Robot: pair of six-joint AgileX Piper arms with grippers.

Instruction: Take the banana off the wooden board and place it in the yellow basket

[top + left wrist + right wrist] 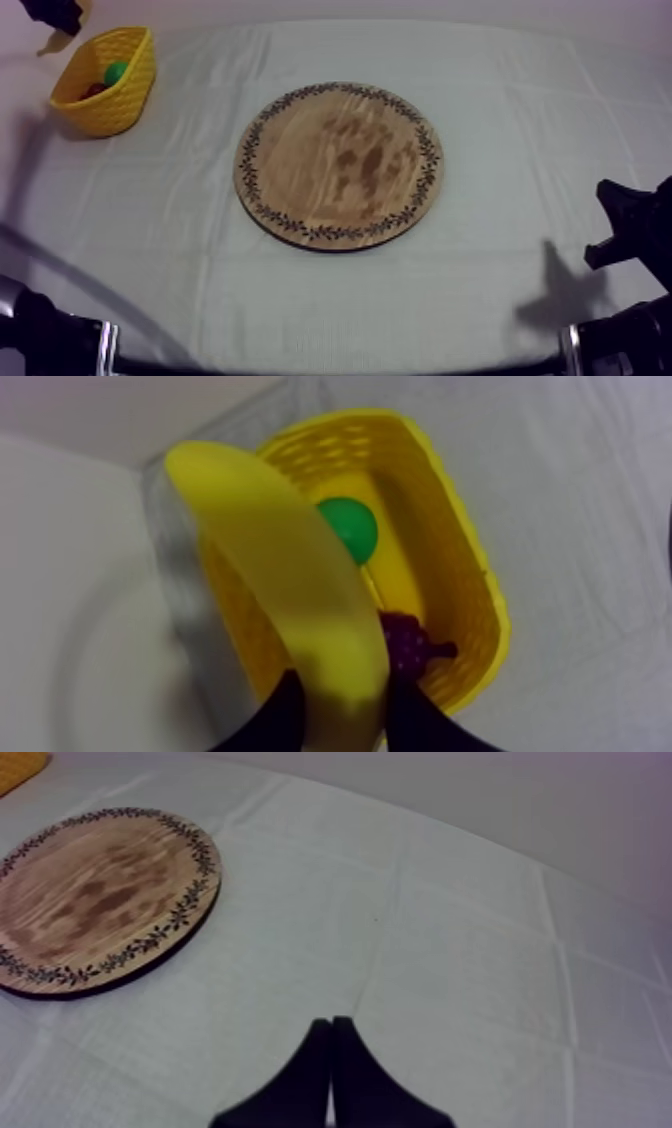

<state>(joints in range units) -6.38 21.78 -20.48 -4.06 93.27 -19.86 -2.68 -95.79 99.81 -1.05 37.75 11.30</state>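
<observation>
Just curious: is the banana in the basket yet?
Not yet: the left gripper, shut on the banana, holds it above the yellow basket.

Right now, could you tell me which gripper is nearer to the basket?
Left. The left gripper, shut on the banana, hangs just above the basket; the right gripper, shut, rests far across the table, past the board.

Robot lab bench, cloth-covered table (pixel 500 150), staged board (pixel 339 165), basket (pixel 125 105)
</observation>
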